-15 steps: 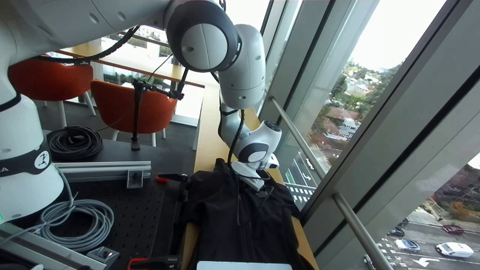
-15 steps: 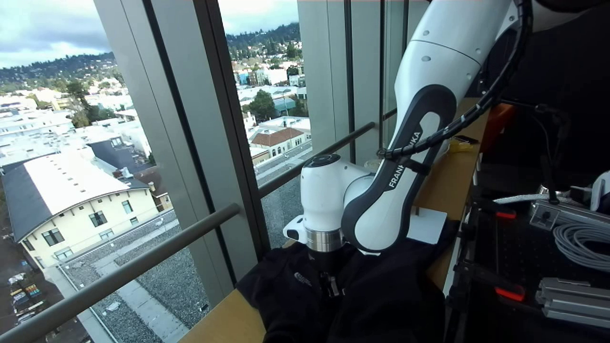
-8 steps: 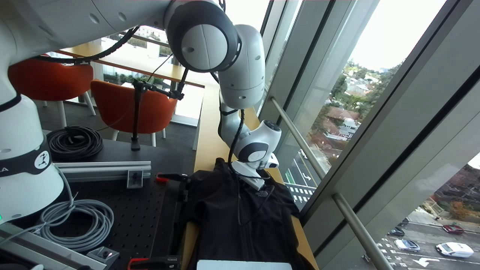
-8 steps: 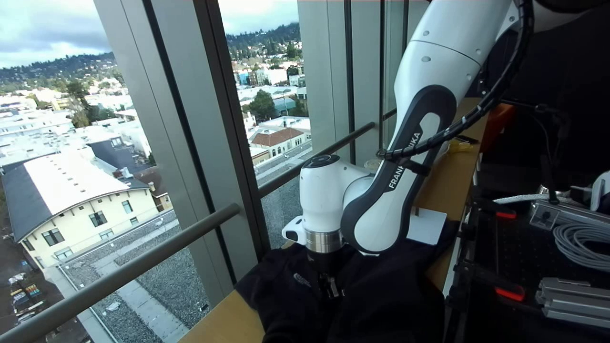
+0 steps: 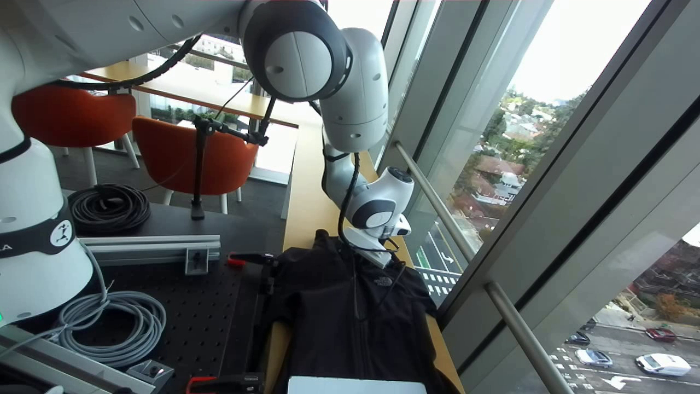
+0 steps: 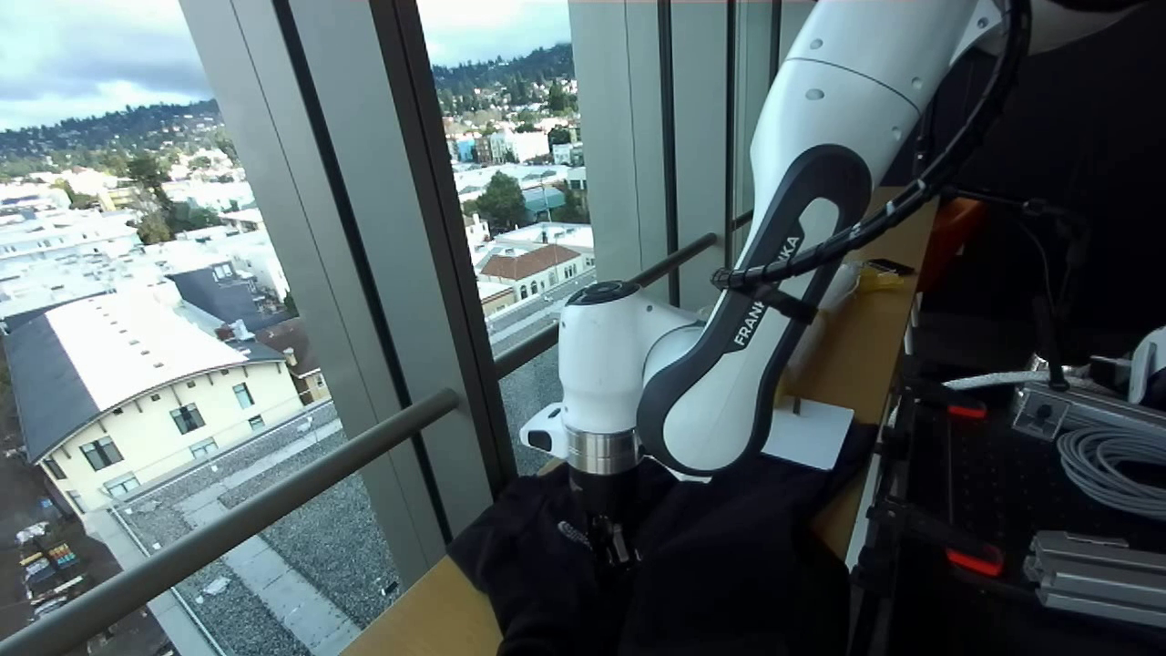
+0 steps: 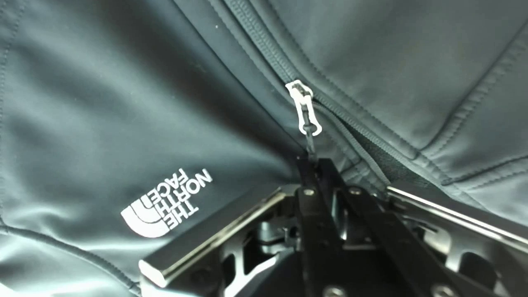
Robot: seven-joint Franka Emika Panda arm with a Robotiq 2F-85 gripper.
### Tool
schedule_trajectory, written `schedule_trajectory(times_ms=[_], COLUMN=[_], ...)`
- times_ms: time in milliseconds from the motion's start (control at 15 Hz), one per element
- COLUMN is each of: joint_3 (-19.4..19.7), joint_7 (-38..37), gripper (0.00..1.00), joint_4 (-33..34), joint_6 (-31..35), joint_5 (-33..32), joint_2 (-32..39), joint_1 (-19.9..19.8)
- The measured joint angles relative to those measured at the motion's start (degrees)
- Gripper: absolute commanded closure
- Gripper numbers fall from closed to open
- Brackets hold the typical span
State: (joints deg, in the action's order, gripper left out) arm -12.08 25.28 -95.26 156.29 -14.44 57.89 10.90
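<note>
Shifted up the jacket [image 5: 322,323] since a second ago, the gripper [image 7: 315,163] is closed on the zipper pull [image 7: 308,130], on the jacket's front. Zipping up seems in hand; the next move likely calls for steady pulling farther up the jacket.

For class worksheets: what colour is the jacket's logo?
The logo is white, clearest in the wrist view.

The arm [image 5: 358,98] reaches out from its base [image 5: 41,219], bends at the elbow [image 5: 298,65] and slopes down to the wrist [image 6: 601,364], nearly upright in an exterior view. The gripper [image 7: 317,163] points downward. In the wrist view, its black fingers [image 7: 309,210] converge, fingertips [image 7: 305,170] pinched close together.
</note>
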Motion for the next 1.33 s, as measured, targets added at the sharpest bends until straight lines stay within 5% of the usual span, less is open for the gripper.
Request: schedule_trajectory(times_ms=[1333], joint_3=[-3.7], joint_7=[2.2], gripper=[0.98], joint_4=[0.9], joint_6=[0.0], joint_5=[0.0], joint_2=[0.9], joint_1=[2.2])
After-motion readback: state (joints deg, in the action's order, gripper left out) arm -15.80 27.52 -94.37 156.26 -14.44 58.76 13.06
